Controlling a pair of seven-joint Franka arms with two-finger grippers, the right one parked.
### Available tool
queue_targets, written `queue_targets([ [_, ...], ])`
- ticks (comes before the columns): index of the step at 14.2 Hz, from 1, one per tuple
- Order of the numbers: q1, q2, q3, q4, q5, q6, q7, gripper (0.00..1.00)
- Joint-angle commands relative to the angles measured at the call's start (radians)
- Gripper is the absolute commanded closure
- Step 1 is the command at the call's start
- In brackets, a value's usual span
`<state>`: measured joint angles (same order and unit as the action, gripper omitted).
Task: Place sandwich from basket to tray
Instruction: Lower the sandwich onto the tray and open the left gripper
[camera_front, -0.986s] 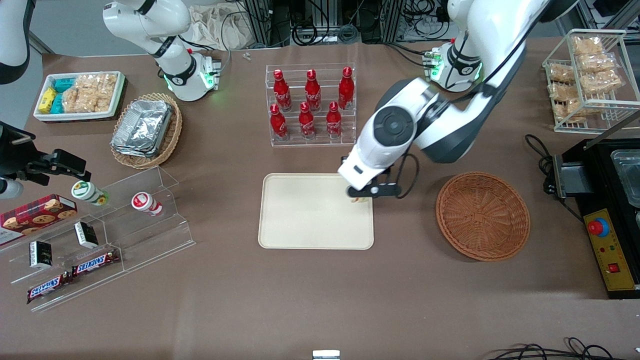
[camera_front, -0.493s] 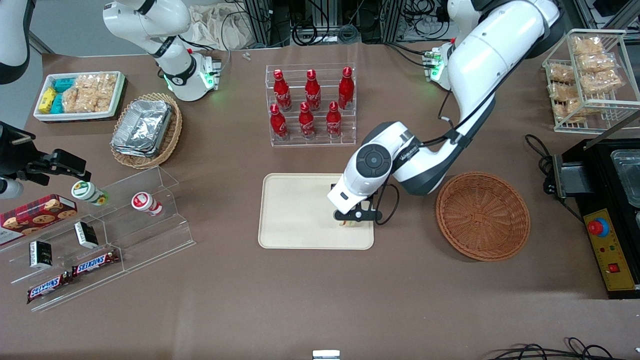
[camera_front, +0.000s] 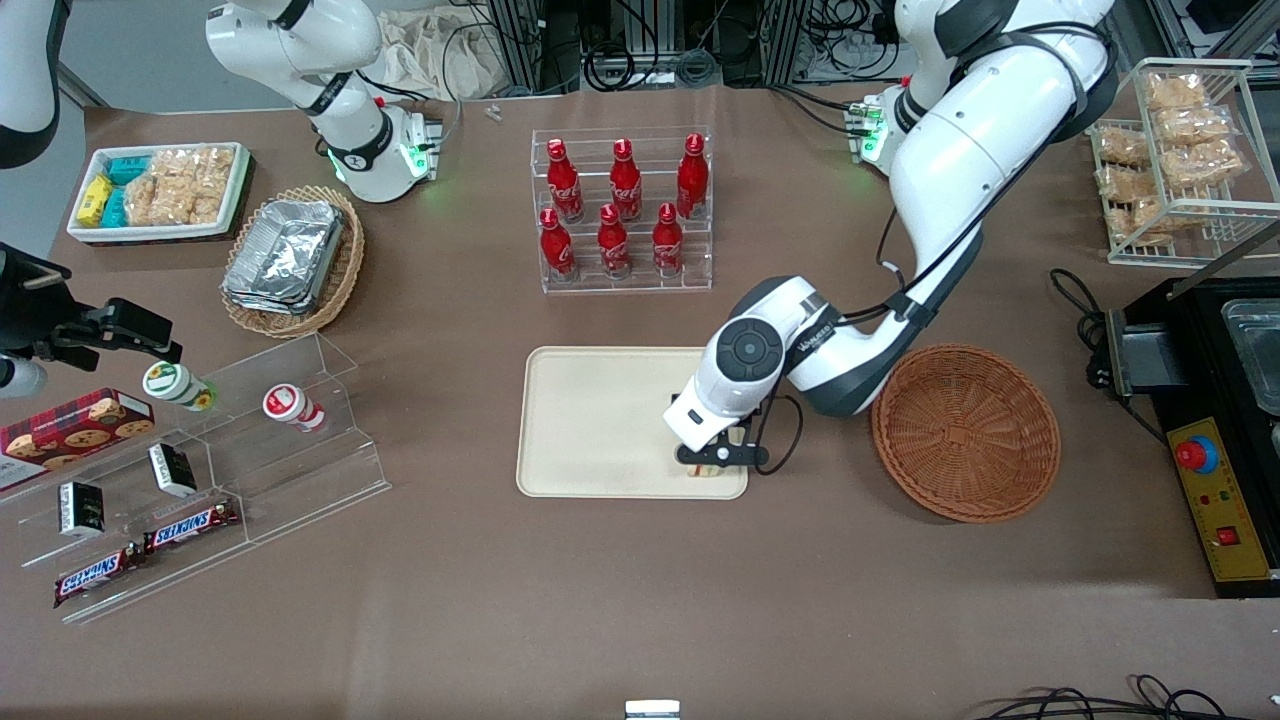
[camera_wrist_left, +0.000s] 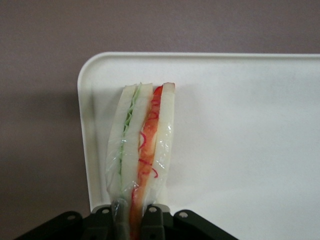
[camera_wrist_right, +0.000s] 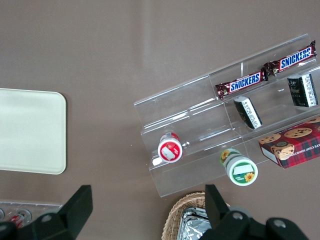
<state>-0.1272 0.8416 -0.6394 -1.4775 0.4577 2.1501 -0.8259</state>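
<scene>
**Sandwich held low over the tray's corner, release not yet made**

Nearest the front camera, the sandwich (camera_wrist_left: 141, 145) is seen pinched between the closed fingers of the gripper (camera_front: 713, 462), which is shut on the wedge's lower bread edge. In the wrist view the wrapped wedge is held on edge, its green and red filling lines running away from the fingers, and it is placed over the rounded corner of the tray (camera_front: 600, 420) that lies nearest the camera and toward the basket. Whether the wedge already touches the tray surface cannot be told.

A risk is judged from this placement: the sandwich is held just beside the low rim, so if it is let go here it could tip over the rim onto the table, or come to rest half on the rim. The thin wrap could also cling to a finger when the jaws are opened, and the wedge could be dragged out as the arm lifts.

Farther off, the basket (camera_front: 965, 432) is seen with nothing in it, just beside the tray on the working arm's side.
</scene>
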Motion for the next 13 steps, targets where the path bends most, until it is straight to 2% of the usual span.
queue_targets([
  [1,-0.038,0.037,0.023,0.052,0.053,0.005,-0.009,0.34],
  [2,-0.048,0.034,0.024,0.054,0.058,0.004,-0.015,0.00],
  [6,-0.039,-0.015,0.021,0.057,0.039,-0.030,-0.018,0.00],
  [10,-0.037,-0.157,0.020,0.054,0.033,-0.249,-0.015,0.00],
  [13,0.027,-0.274,0.015,0.043,-0.092,-0.309,-0.001,0.00],
])
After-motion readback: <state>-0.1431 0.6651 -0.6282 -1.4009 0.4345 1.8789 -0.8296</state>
